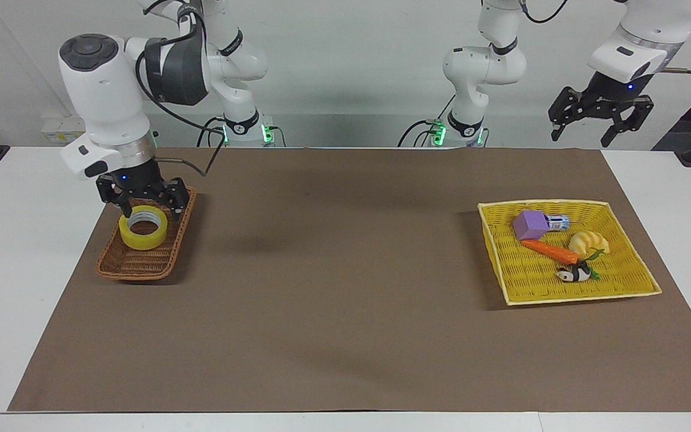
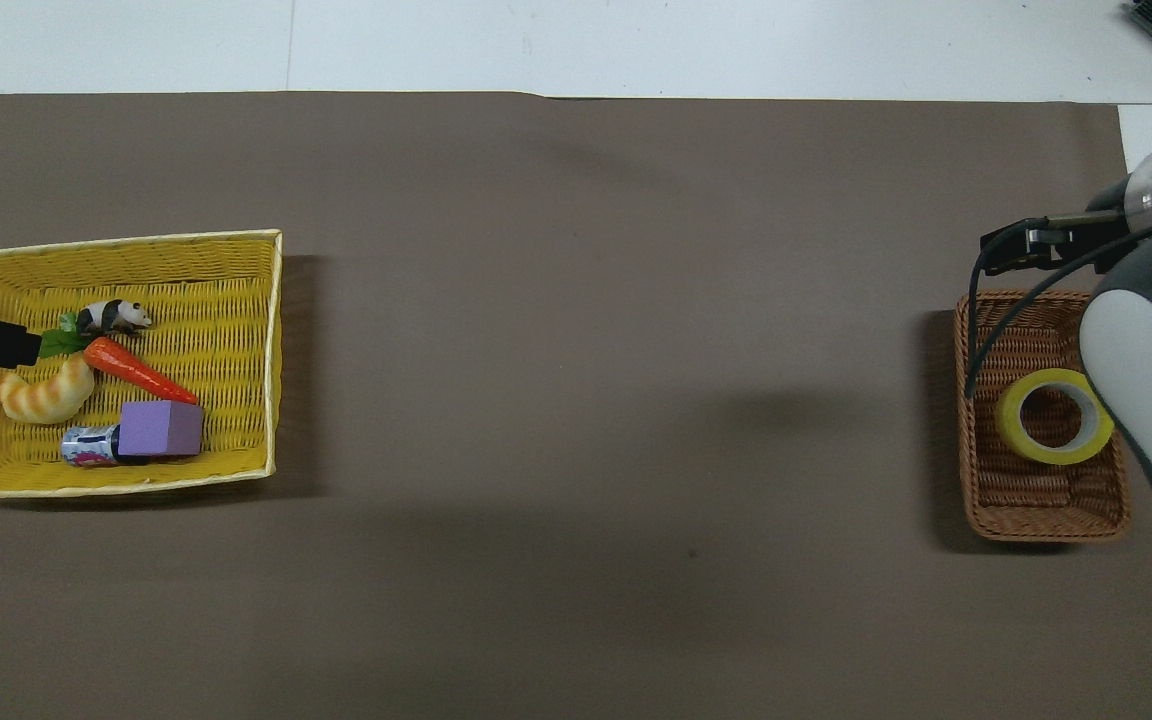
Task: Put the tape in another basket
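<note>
I am seeing the tape (image 1: 143, 227) lying flat in the brown basket (image 1: 135, 264), about midway along its length, core facing up. My right pincer (image 1: 147, 211) is hanging above and off to one side of the tape with its fingers apart, gripping nothing. The left pincer (image 1: 601, 123) is waiting, also spread, high above the bench (image 1: 345, 336), nearer the robots than the yellow basket (image 1: 630, 288). I am judging the tape light and stiff, its outer face probably slick. One finger inside the core, one outside the wall, looks the safest hold. The tape already sits in the brown basket.
</note>
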`<control>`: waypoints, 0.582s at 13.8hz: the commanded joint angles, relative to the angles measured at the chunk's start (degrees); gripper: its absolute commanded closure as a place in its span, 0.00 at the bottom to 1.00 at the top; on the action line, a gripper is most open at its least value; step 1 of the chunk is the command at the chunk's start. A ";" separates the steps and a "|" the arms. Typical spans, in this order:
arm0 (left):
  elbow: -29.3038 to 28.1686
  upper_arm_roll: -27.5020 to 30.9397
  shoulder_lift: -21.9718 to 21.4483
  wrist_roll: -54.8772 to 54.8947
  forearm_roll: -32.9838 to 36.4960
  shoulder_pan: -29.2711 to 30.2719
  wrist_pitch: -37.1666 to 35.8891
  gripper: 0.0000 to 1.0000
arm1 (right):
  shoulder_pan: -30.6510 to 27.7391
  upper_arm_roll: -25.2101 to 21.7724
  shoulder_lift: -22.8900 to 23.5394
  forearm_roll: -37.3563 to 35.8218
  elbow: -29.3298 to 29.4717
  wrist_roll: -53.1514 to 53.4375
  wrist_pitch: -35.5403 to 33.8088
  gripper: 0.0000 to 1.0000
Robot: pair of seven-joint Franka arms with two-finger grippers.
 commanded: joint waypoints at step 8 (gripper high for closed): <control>0.98 -0.51 0.32 0.27 0.77 0.55 -0.93 0.00 | -1.15 0.05 -1.93 5.14 8.28 -1.85 -14.14 0.00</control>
